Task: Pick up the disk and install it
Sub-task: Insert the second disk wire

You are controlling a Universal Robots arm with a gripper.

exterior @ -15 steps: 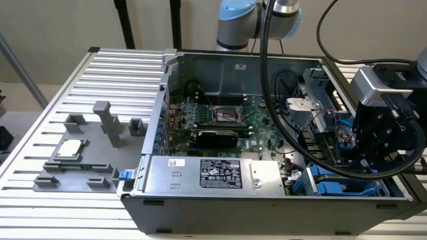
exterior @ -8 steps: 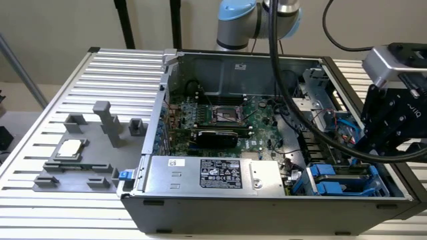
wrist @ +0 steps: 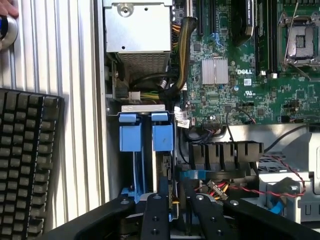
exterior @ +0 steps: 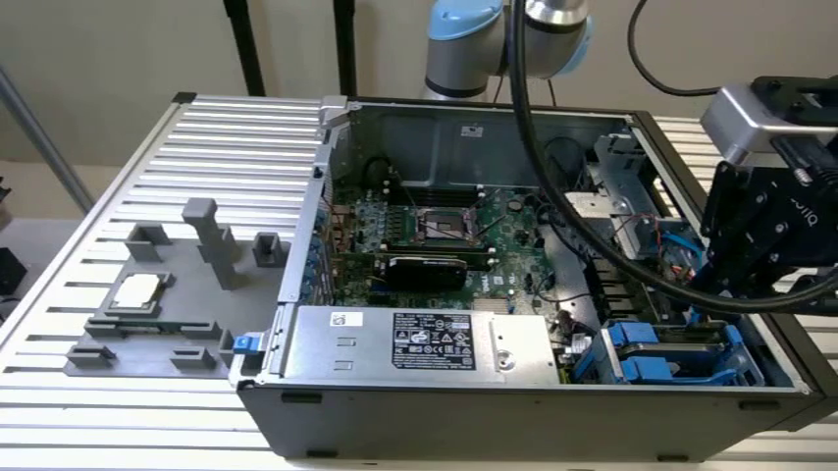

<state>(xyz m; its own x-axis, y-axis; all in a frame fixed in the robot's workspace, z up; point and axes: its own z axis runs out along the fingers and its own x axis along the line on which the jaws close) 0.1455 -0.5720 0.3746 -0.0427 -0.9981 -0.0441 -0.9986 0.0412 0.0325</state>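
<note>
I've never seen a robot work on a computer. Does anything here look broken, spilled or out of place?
Nothing stands out. The computer case lies open on its side, deliberately it seems; the tool hangs over its blue drive bays.

wall (exterior: 118, 44): plain beige | table (exterior: 235, 147): slatted alu, ribbed top | black poles (exterior: 242, 44) at back | light: even, indoor

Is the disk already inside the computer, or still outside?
Inside: the disk stands on edge in the blue-tabbed bay of the case, just beyond the pincer.
</note>
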